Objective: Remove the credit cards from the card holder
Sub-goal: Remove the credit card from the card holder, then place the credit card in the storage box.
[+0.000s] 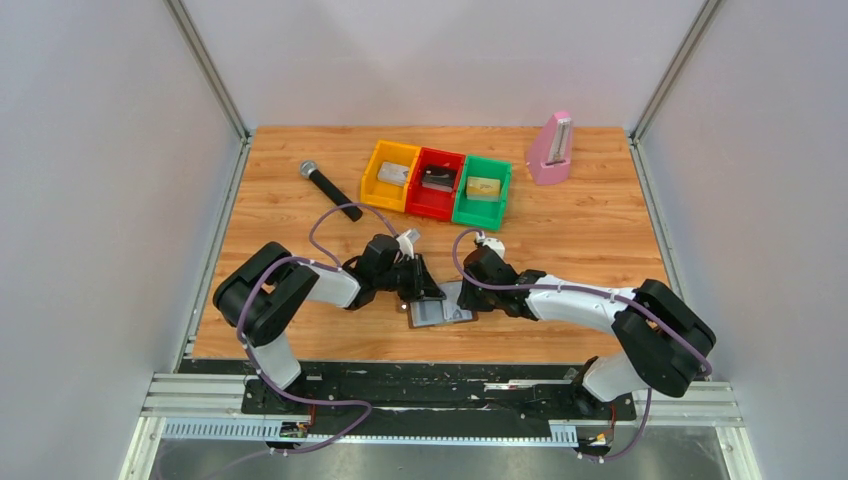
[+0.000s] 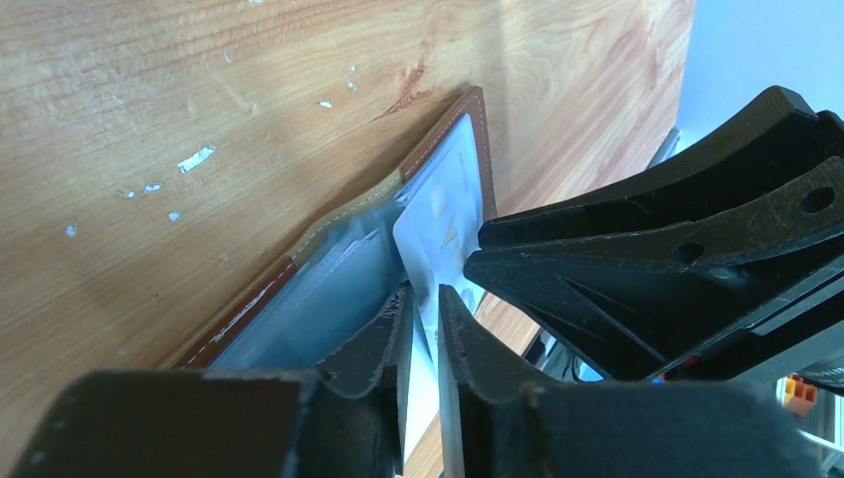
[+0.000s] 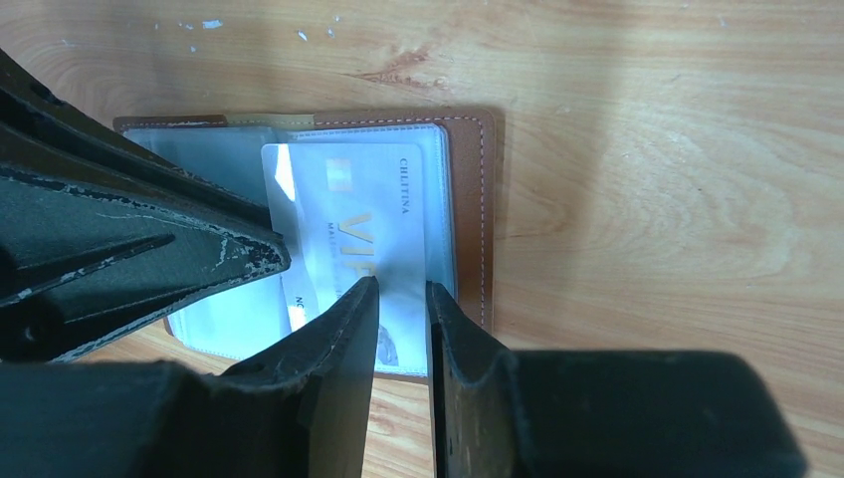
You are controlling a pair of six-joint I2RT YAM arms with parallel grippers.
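You have 1 card holder (image 3: 468,199) open on the worktop (image 1: 600,240) between 2 hands; 1 card (image 3: 338,209) showing | left hand (image 2: 425,299) pinches the card; right hand (image 3: 401,289): grip unclear | other cards: cannot tell

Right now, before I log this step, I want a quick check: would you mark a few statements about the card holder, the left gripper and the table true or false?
1. The card holder lies open on the table. True.
2. The microphone lies inside a bin. False: it lies on the table, left of the yellow bin.
3. The left gripper has a white card between its fingers. True.
4. The pink metronome stands left of the bins. False: it stands to the right of the green bin.
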